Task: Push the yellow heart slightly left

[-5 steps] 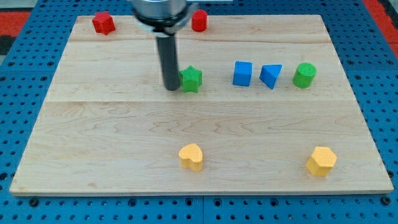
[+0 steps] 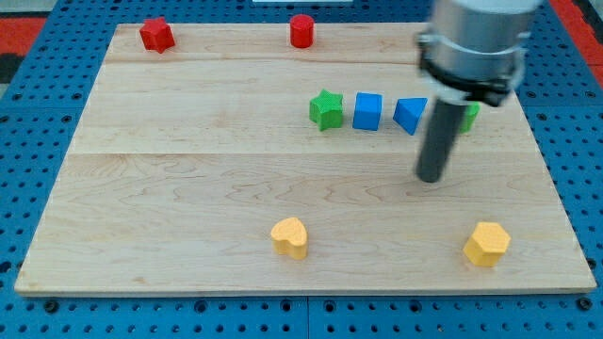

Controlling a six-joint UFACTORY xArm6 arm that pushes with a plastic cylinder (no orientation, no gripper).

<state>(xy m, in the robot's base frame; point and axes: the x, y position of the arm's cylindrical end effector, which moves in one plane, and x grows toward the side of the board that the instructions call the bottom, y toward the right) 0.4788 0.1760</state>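
Note:
The yellow heart (image 2: 290,236) lies near the view's bottom, about the middle of the wooden board (image 2: 188,188). My tip (image 2: 431,177) sweeps across the board well to the heart's upper right, just below the blue triangle (image 2: 410,115) and touching no block. The rod hides most of the green cylinder (image 2: 468,113).
A green star (image 2: 326,109) and a blue cube (image 2: 367,111) line up left of the blue triangle. A yellow hexagon (image 2: 487,244) sits at the bottom right. A red star-like block (image 2: 156,35) and a red cylinder (image 2: 301,31) stand along the top edge.
My tip has moved from the green star's left side far to the right and down. The green star now sits further right, close to the blue cube.

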